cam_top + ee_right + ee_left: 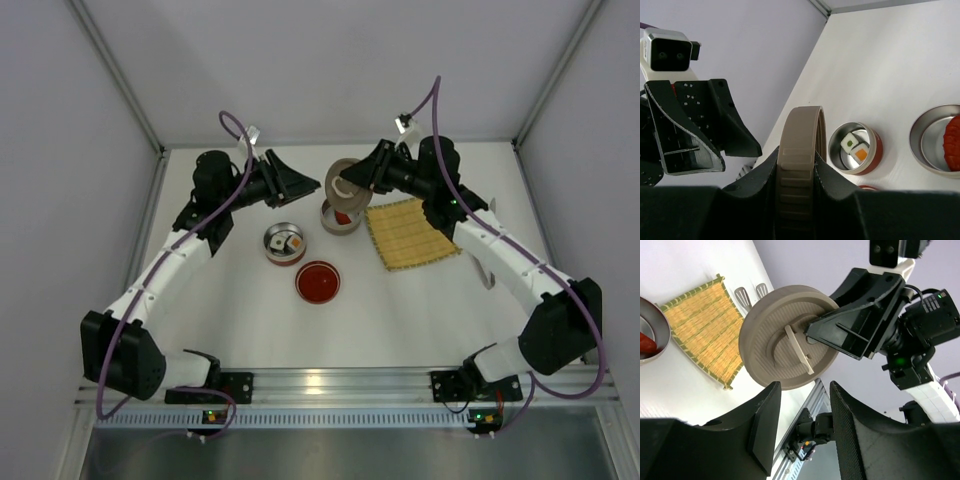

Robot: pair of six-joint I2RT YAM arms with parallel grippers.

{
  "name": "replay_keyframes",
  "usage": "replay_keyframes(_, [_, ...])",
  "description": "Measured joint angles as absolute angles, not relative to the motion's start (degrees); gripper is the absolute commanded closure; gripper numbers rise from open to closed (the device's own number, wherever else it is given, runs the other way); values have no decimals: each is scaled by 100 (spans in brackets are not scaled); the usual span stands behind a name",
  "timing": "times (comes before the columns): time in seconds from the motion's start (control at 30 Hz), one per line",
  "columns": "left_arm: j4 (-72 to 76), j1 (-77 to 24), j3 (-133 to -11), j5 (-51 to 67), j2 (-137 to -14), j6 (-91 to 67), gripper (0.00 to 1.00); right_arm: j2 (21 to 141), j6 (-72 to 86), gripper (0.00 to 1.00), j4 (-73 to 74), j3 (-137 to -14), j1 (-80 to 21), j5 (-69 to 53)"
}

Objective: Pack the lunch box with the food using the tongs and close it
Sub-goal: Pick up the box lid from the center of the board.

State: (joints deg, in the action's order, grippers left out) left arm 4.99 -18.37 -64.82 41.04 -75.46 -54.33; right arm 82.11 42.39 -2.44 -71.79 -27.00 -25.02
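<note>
Right gripper (796,170) clamped on the rim of the taupe lid (775,330), which is tilted in the air above the steel bowl (338,222). Red piece (954,150) lies in that bowl. Left gripper (804,392) has jaws apart and empty, near the lid at its 9 o'clock. Two sushi (855,148) sit in the tin (284,246), at 8 o'clock of the bowl. Mat (410,233) is at the bowl's 3 o'clock. Tongs (742,296) lie on the table just beside the mat, unheld.

**A robot lab's enclosed test bench**

I work inside a boxed cell. Plain white wall panels (330,70) held by metal corner struts (117,75) enclose a white tabletop (400,320). My 2 arm bases (200,372) are bolted to an aluminium rail (330,380) at the near edge. Purple cables (436,100) run along my arms, and small lit circuit boards (487,415) sit below the rail.
</note>
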Motion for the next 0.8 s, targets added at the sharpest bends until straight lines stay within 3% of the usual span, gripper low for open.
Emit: replay_keyframes(0.8, [458,-2340,-6482,3693,-7852,-5677,46,8230,3859,100,56,-7485,-2969,-2104])
